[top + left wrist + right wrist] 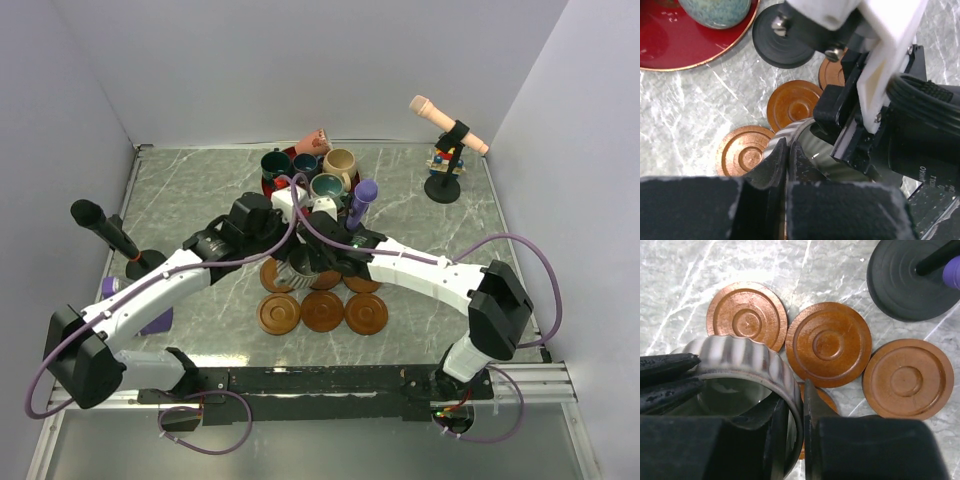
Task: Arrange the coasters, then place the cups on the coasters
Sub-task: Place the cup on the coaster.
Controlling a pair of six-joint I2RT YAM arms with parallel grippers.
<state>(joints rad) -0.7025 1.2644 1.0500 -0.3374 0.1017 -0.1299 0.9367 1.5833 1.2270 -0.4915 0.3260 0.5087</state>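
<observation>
My right gripper holds the grey ribbed cup (300,268) by its rim. My left gripper (787,150) is shut and empty above the cup. My right gripper (796,395) is shut on the rim, one finger inside the cup (740,352). The cup sits over the back row of coasters (275,277); I cannot tell whether it rests on one. A front row of three coasters (322,311) lies bare. Dark green (276,163), dark blue (305,163), beige (339,162) and teal (327,186) cups stand on the red plate (265,184). A terracotta-pink cup (315,140) lies tipped behind them.
A purple microphone (360,205) on a black round base (910,280) stands just behind the coasters, close to my right arm. A peach microphone (450,125) stands at the back right, a black one (105,228) at the left. White walls enclose the table.
</observation>
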